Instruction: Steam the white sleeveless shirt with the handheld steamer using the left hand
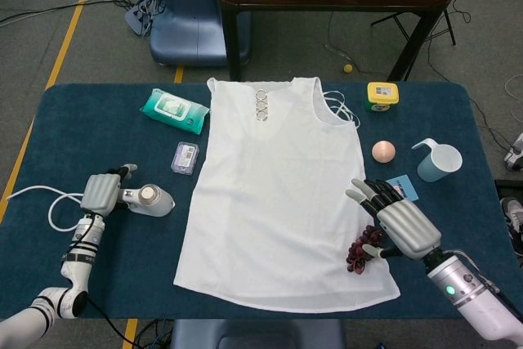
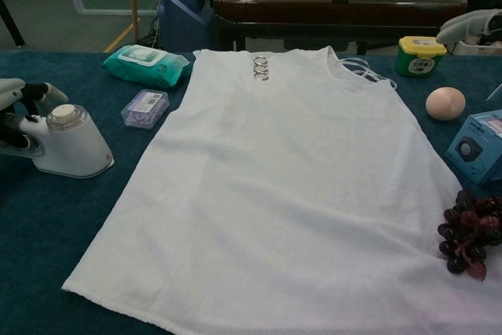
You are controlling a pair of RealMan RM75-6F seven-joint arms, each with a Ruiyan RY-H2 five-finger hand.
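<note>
Right hand: my right hand [image 1: 398, 221] hangs over the near right part of the table, fingers spread and holding nothing; the chest view catches only a pale bit of it at the right edge [image 2: 473, 27].
Grapes: a dark bunch of grapes [image 1: 360, 252] [image 2: 469, 233] lies on the shirt's lower right corner, just beside and partly under my right hand; the chest view shows it on the cloth.
Shirt: the white sleeveless shirt [image 1: 283, 194] lies flat down the middle of the blue table [image 1: 98, 263], hem towards me, neckline with its metal rings [image 1: 261, 105] at the far side.
Left hand: my left hand [image 1: 103, 194] sits at the near left, closed around the rear handle of the steamer, one fingertip poking up above it.
Steamer: the white handheld steamer [image 1: 150, 199] stands base-down on the table to the left of the shirt, near its edge but apart from it; its nozzle end points towards the cloth, and its white cord [image 1: 49, 204] loops off to the left. In the chest view it sits on the table surface [image 2: 67, 143].
Left of shirt, farther out: a small clear packet [image 1: 185, 157], then a green pack of wipes [image 1: 174, 109].
Right of shirt: a blue box [image 1: 400, 189] beside my right fingers, a blue cup [image 1: 438, 160], a peach ball [image 1: 383, 150], and a yellow-lidded jar [image 1: 382, 95] farthest off.
</note>
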